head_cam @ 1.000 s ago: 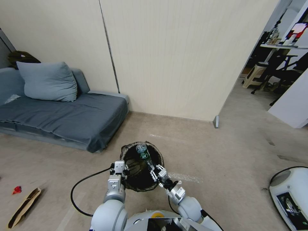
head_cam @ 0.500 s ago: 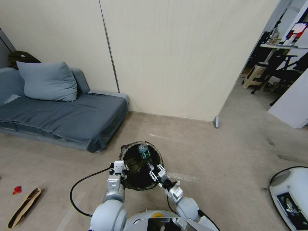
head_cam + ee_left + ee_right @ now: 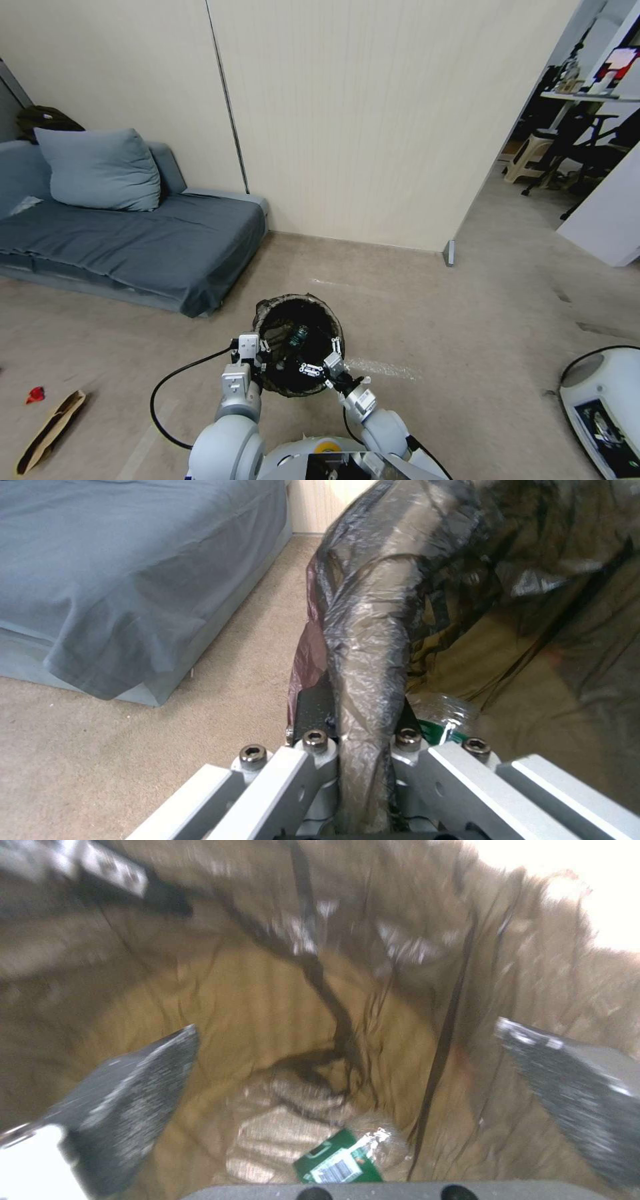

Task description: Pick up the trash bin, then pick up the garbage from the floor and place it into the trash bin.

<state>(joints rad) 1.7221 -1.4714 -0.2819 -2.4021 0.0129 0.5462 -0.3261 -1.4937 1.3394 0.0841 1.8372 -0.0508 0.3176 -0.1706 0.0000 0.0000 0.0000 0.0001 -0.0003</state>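
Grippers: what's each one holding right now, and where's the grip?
Left gripper pinches the bag-covered rim of the small round bag-lined trash bin. Right gripper is open over the bin, holding nothing; the green-labelled plastic bottle lies inside.

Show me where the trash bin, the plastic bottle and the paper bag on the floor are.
trash bin (image 3: pixel 267 312): head view, bag-covered rim.
plastic bottle (image 3: pixel 298 335): head view, body inside the bin.
paper bag (image 3: pixel 48 432): head view, middle.

Bottle (image 3: pixel 343 1157) partly cut off, bin liner (image 3: pixel 320 990) blurred in right wrist view.
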